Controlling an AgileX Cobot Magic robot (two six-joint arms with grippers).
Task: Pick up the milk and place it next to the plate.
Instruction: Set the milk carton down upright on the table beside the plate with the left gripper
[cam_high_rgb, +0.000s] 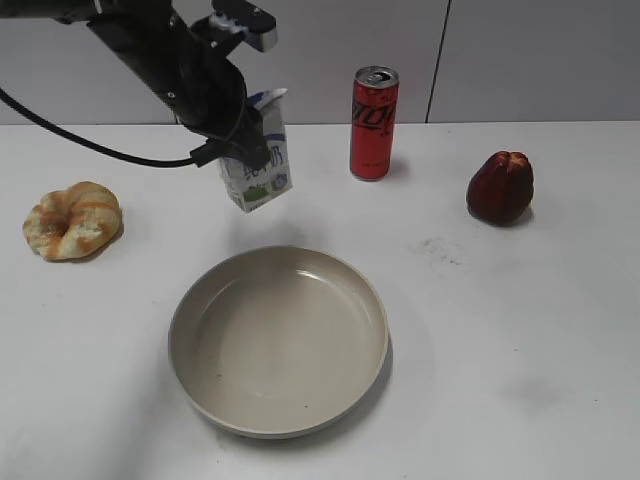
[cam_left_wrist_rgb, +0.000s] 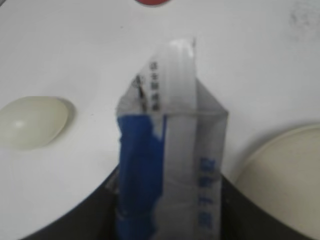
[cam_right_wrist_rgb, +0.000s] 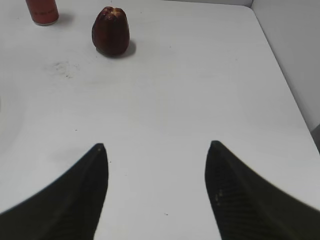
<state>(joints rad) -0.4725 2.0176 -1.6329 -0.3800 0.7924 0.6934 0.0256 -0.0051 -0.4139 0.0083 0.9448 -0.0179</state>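
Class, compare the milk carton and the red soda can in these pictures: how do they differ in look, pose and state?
The milk is a white carton with blue print and a folded gable top; the soda can is a red cylinder with a metal lid. The milk is tilted and held off the table by the left gripper; the can stands upright, untouched. The milk looks shorter than the can. Both are drink containers beyond the plate.

— Where do we have room beside the plate?
— Bare table right of it; the fruit and can stand well behind.
— And left?
— Open too; the bread sits well apart, far left.
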